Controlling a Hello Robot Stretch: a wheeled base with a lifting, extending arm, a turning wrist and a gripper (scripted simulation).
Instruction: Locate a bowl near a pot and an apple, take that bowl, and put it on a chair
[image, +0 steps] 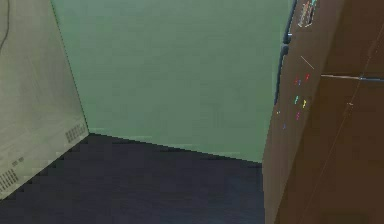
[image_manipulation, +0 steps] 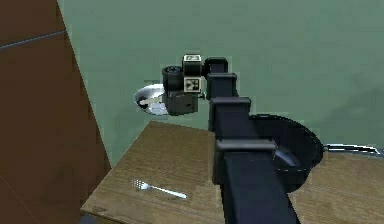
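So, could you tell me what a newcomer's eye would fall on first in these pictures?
The dark arm runs up the arm side view over a wooden table, with a pale bowl at the far end of the gripper, against the green wall. A big dark pot sits right of the arm, and a fork lies left of it. In the forward view a tall brown cabinet stands at the right.

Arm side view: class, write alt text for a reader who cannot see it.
The dark square arm reaches over a brown wooden table, its gripper holding a pale round bowl clear of the tabletop against a green wall. A black pot and a silver fork sit on the table.
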